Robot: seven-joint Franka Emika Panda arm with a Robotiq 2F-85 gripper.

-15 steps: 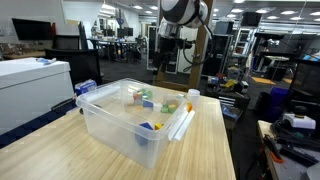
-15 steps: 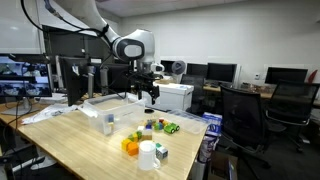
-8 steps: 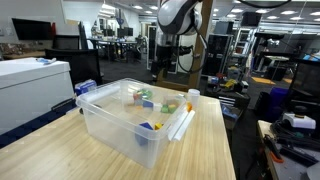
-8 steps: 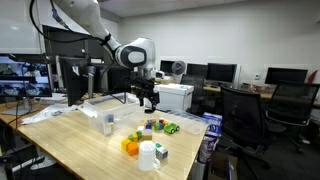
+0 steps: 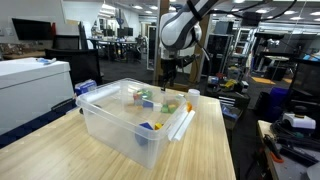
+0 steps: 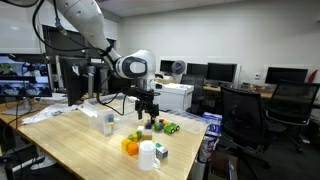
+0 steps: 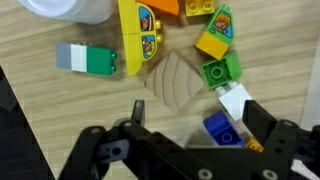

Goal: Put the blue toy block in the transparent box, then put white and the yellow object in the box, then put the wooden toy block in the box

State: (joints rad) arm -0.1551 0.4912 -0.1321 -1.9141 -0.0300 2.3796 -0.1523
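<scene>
Jaws hovering wide open over small solid blue toy block (image 7: 222, 128), tan ridged wooden block (image 7: 178, 82) lying beside it, perhaps touching

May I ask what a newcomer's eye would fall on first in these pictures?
The large transparent box fills the foreground in an exterior view. The open end effector hovers over bright toys, with the blue toy block and wooden toy block just below in the wrist view.

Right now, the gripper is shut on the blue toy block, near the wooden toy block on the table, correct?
No. The wrist view shows the gripper open above the blue toy block; the block is near the wooden toy block on the table.
</scene>
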